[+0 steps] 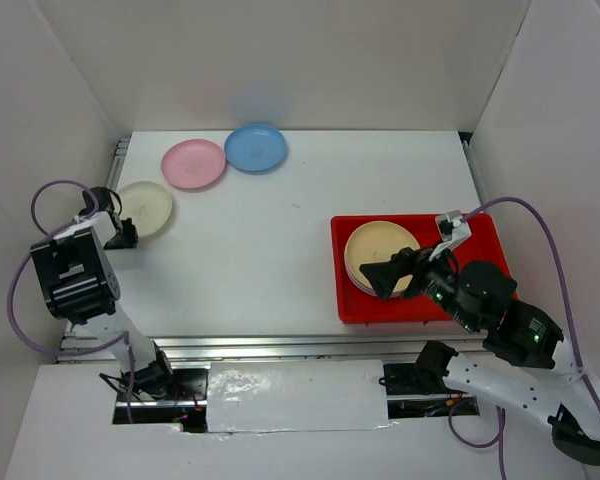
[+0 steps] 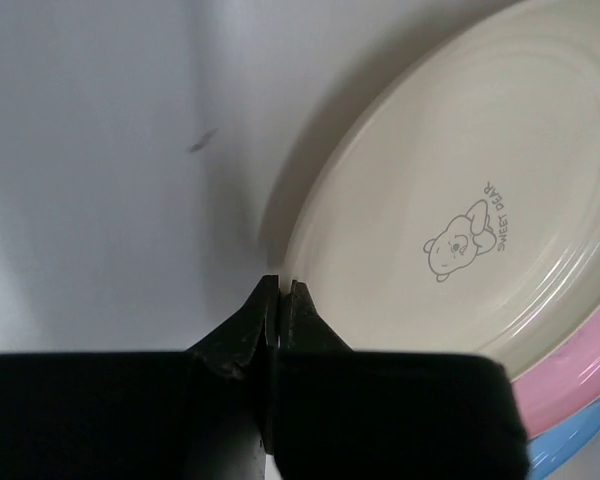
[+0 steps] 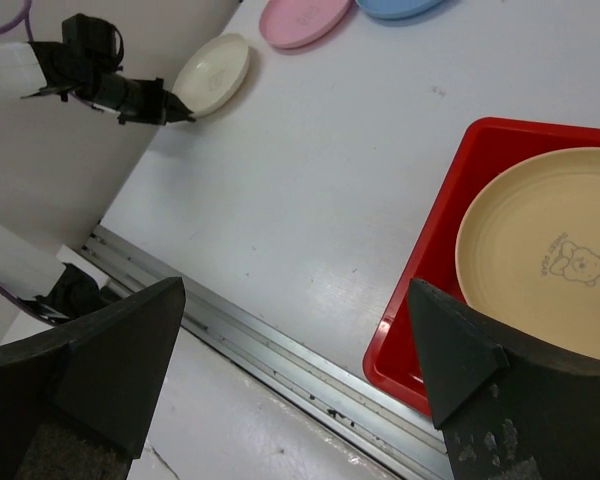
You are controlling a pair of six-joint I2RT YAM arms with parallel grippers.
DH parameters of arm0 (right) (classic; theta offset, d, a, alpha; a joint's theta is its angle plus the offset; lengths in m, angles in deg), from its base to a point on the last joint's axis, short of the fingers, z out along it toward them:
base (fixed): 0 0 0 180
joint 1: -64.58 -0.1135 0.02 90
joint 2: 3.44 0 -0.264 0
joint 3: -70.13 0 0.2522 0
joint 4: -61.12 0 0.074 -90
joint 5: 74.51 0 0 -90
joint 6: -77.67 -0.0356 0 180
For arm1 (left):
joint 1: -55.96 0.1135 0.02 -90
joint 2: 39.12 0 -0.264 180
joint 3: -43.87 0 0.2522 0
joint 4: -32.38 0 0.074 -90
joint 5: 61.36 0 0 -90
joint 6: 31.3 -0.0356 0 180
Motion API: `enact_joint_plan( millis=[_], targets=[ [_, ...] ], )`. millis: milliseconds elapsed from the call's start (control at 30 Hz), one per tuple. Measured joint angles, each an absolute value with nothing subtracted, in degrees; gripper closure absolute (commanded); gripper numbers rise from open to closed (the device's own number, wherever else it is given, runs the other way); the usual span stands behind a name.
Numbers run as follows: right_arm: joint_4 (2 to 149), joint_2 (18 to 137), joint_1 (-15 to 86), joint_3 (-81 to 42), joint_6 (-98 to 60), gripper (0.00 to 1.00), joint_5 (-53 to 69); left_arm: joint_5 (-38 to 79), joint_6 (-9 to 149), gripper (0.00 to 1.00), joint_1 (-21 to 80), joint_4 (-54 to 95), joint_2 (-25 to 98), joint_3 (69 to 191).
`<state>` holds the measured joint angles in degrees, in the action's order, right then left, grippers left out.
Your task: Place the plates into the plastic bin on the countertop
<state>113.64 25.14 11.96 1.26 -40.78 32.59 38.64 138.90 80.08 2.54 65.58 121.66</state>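
The countertop [image 1: 280, 260] is a flat white surface enclosed by plain white walls [image 1: 280, 60] on the left, right and far sides. A metal rail [image 1: 270, 347] runs along its near edge, in front of the arm bases.

The plastic bin [image 1: 345, 305], bright red with low walls, is set on the right half of the surface, close to the rail. A yellow-orange plate [image 1: 375, 245] lies flat in its left part, with a paler rim showing beneath it.

Three plates are laid in a row at the far left corner, each just beside the next: a blue plate [image 1: 255, 147] farthest back, a pink plate [image 1: 193, 163] next to it, and a cream plate [image 1: 145, 207] nearest the left wall.

The left gripper [image 2: 282, 288] is positioned at the near-left rim of the cream plate. Its jaws are closed: one finger lies outside the rim and the other over the plate's inner face, so the rim is pinched between them. The plate is tilted, its gripped side raised off the surface.

The right gripper [image 1: 398, 268] is held above the near-left part of the bin, over the edge of the yellow-orange plate. Its jaws are spread wide and nothing is held between them
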Motion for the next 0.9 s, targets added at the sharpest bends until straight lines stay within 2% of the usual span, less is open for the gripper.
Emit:
enact_joint_plan(
  millis=[133, 233, 333, 433, 600, 767, 900],
  targets=[
    [113.7, 24.9, 12.0, 0.5, -40.8, 0.00, 32.6, 37.3, 138.7, 1.00, 80.7, -3.9, 57.2, 116.4],
    [113.9, 24.9, 12.0, -0.1, -40.8, 0.00, 32.7, 38.6, 137.4, 1.00, 77.4, -7.1, 50.4, 116.2],
    [114.2, 24.9, 12.0, -0.8, -41.0, 0.00, 33.7, 41.6, 133.5, 1.00, 66.4, -5.9, 43.4, 116.7],
    [115.7, 25.5, 12.0, -2.7, -42.2, 0.00, 36.1, 41.5, 128.0, 1.00, 49.8, -3.0, 41.5, 120.9],
    [119.0, 25.5, 12.0, -6.5, -45.0, 0.00, 40.7, 39.7, 119.1, 1.00, 28.2, -3.2, 54.0, 137.8],
    [121.6, 22.7, 12.0, -8.6, -46.8, 0.00, 44.2, 40.2, 112.5, 1.00, 14.9, -7.9, 72.8, 156.5],
    [124.3, 20.3, 12.0, -9.6, -47.9, 0.00, 45.8, 39.9, 109.8, 1.00, 8.1, -11.8, 79.3, 160.5]
  ],
)
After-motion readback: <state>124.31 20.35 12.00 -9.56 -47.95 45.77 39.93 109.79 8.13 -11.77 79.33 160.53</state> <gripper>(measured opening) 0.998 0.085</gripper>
